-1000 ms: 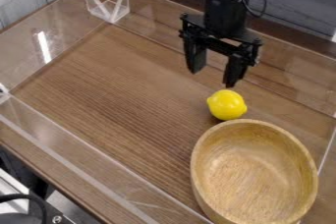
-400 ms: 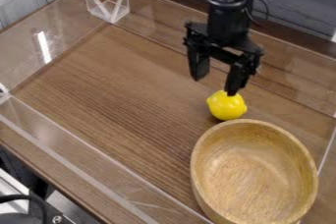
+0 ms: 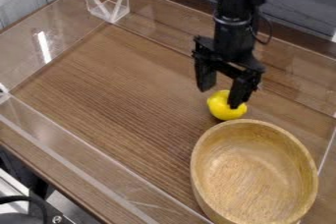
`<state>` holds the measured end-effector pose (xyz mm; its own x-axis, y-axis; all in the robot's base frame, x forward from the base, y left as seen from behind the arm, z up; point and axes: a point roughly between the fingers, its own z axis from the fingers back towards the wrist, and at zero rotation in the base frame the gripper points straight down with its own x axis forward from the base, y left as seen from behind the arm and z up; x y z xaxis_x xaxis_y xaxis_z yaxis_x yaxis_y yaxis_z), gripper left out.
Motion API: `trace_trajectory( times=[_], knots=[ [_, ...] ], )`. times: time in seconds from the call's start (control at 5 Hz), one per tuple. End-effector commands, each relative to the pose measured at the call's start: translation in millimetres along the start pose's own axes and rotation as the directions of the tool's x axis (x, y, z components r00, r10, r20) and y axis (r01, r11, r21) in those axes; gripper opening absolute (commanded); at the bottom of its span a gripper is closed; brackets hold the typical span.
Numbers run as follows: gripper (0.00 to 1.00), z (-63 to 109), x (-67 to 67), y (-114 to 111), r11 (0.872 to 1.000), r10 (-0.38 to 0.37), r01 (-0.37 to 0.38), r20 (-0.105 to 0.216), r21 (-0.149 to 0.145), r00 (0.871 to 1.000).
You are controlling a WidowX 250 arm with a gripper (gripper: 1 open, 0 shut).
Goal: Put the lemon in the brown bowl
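My gripper (image 3: 221, 106) is open over the lemon (image 3: 227, 105), its fingers reaching either side. I judge I'm lining up the grasp; next I should lower slightly, close, then lift toward the brown bowl (image 3: 207, 181) just beside.
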<state>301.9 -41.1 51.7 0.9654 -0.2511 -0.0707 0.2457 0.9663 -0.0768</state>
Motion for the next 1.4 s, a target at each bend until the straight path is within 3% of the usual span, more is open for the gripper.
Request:
trace_trajectory(
  times=[0.0,0.2,0.4,1.2],
  knots=[
    [1.00,4.2,9.4,-3.4,0.999,-0.035,0.035,0.048,0.009,0.998],
    [1.00,-3.1,11.6,-4.3,0.998,-0.064,0.063,0.046,0.013,0.997],
    [0.00,-7.5,13.4,-5.0,0.997,-0.081,0.081,0.045,0.012,0.996],
    [0.00,-11.4,20.9,-8.9,0.989,-0.146,0.146,0.053,-0.004,0.988]
  ],
)
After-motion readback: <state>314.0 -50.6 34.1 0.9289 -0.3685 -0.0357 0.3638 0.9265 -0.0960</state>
